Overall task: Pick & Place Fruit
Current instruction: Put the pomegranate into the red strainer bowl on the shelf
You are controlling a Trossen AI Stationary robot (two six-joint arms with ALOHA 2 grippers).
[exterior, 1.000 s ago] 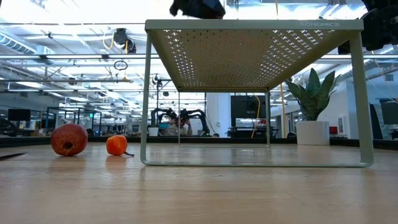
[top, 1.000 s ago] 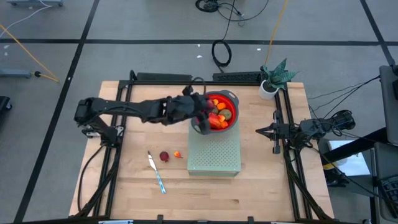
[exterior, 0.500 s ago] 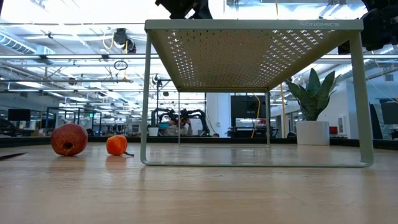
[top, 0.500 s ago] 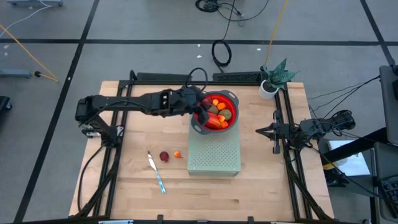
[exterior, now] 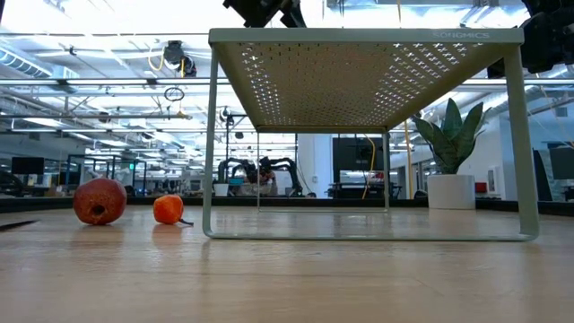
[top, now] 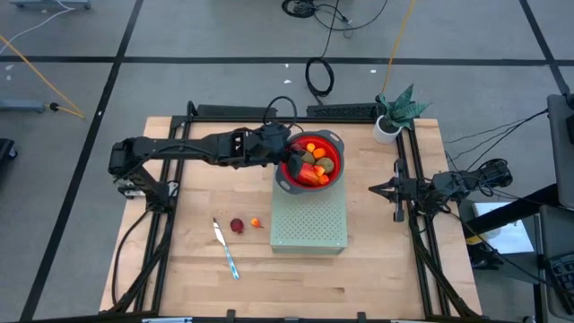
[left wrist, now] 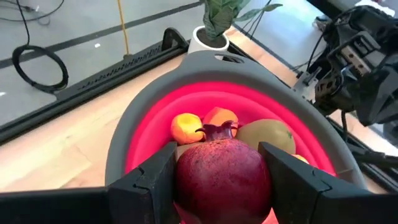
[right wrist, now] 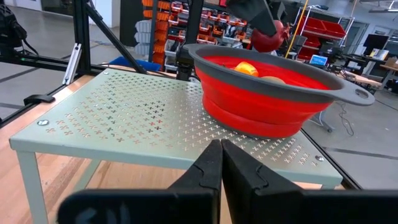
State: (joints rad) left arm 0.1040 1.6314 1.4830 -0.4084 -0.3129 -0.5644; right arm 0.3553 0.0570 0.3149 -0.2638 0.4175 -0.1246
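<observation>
My left gripper [left wrist: 221,186] is shut on a dark red ball of fruit [left wrist: 221,171], also seen in the right wrist view [right wrist: 268,38], just above the left part of the red bowl with a grey rim [top: 334,144]. The bowl stands on a pale green perforated stand [top: 309,222] and holds orange pieces [left wrist: 185,127] and a brown-green oval [left wrist: 267,134]. Another dark red ball [top: 237,225] and a tiny orange ball [top: 256,222] lie on the table left of the stand. My right gripper [top: 373,188] waits shut at the table's right side. My left gripper pinches the dark red ball by its two opposite sides [left wrist: 186,177] between its two fingers [left wrist: 152,180]. The fingers come from the table's left, slanting downward. The ball is lifted clear over the bowl, with its small crown [left wrist: 216,130] facing away from the gripper.
A thin knife with a light-blue handle [top: 226,249] lies near the two loose fruits. A potted plant [top: 393,115] stands at the far right corner. Bare wood lies in front of the stand and at the near left.
My left gripper has sunk a little and rolled about its own axis, still shut on the dark red ball over the bowl's left part. For the last half second it has moved only slowly.
</observation>
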